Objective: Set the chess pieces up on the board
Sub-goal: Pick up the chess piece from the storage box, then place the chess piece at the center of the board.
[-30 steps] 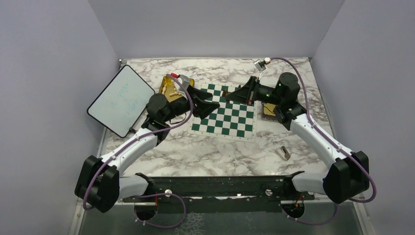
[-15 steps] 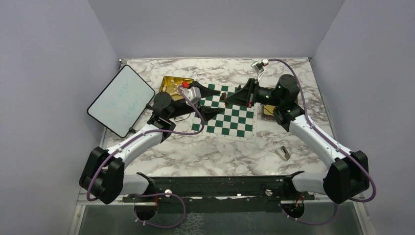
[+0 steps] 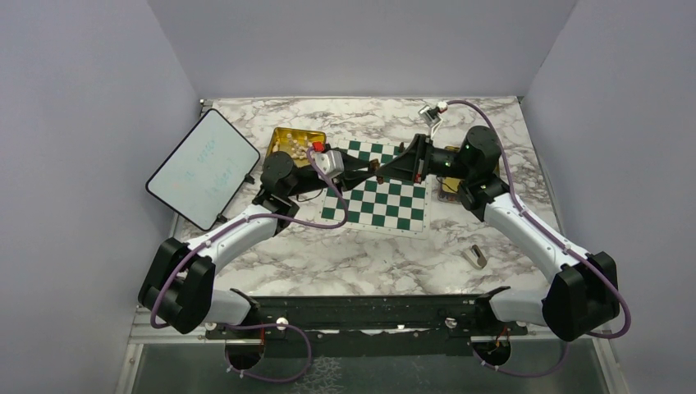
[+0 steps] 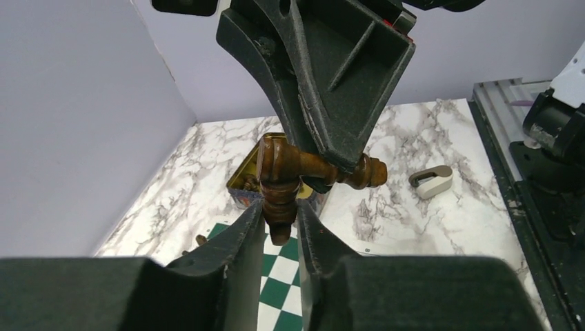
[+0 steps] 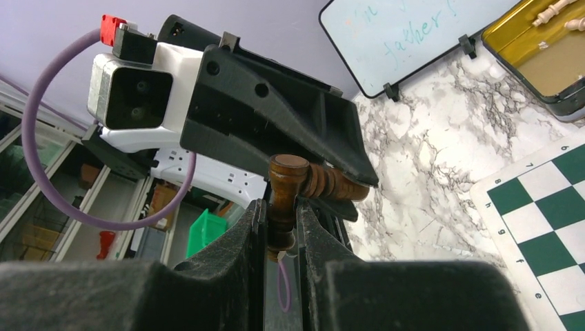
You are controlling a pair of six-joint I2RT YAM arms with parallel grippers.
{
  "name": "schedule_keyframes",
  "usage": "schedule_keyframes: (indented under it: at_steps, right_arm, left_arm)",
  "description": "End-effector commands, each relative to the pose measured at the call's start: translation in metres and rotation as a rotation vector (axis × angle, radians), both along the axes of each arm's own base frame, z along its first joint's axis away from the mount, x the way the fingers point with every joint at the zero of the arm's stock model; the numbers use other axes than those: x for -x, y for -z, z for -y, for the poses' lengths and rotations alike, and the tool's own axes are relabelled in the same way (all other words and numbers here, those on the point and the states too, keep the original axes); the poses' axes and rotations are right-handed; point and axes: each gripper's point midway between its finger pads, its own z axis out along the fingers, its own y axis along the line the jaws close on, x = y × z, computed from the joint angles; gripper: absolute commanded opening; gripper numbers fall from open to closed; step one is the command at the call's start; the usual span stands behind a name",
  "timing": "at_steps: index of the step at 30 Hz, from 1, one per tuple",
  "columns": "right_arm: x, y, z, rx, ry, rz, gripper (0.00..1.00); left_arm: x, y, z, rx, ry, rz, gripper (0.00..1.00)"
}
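Above the far-left part of the green-and-white board (image 3: pixel 386 205) my two grippers meet tip to tip. In the left wrist view my left gripper (image 4: pixel 279 214) is shut on a dark brown chess piece (image 4: pixel 279 186) standing upright between its pads. A second dark piece (image 4: pixel 352 172) lies crosswise against it, pinched under the right arm's fingers (image 4: pixel 324 83). The right wrist view shows the same from the other side: my right gripper (image 5: pixel 281 221) is shut on a dark piece (image 5: pixel 283 189), whose base touches the piece (image 5: pixel 331 183) in the left arm's fingers (image 5: pixel 276 117). Both pieces hang clear of the board.
A gold tray (image 3: pixel 283 135) with cream pieces sits left of the board, and a second tray (image 3: pixel 450 187) lies at the board's right. A white tablet (image 3: pixel 201 168) leans at the far left. A small grey block (image 3: pixel 476 257) rests on the marble near the right arm.
My left gripper moved slightly right toward the right gripper and closed on a dark piece. The right gripper stayed shut and shifted slightly toward the near side.
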Motion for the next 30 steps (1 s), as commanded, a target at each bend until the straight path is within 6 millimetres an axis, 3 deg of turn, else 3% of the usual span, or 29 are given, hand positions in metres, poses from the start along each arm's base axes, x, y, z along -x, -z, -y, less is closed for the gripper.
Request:
schedule_keyframes:
  at_steps: [1,8,12,15,21,26,30]
  right_arm:
    - [0.003,0.008,-0.002,0.027,-0.032,0.003,0.15]
    - [-0.004,0.021,0.0,0.099,0.01,-0.005,0.15]
    - [-0.011,0.033,0.003,0.162,0.047,-0.015,0.15]
    - [-0.017,0.054,0.008,0.244,0.089,-0.06,0.14]
    - [-0.013,0.092,0.012,0.334,0.065,-0.118,0.14]
    - [-0.02,0.16,0.029,0.599,0.144,-0.21,0.14]
    - [-0.014,0.215,0.045,0.854,0.19,-0.241,0.15]
  left_arm:
    - [0.007,-0.006,-0.002,0.01,0.017,0.053,0.17]
    - [-0.007,0.013,-0.02,0.003,-0.083,-0.088,0.0]
    - [-0.025,0.028,-0.036,0.002,-0.228,-0.207,0.0]
    - [-0.035,0.034,-0.05,-0.003,-0.335,-0.266,0.0]
    - [-0.033,0.021,-0.061,0.047,-0.4,-0.346,0.0]
    - [-0.025,0.011,-0.064,0.049,-0.395,-0.377,0.0]
    - [-0.025,0.028,-0.078,0.002,-0.473,-0.38,0.0]
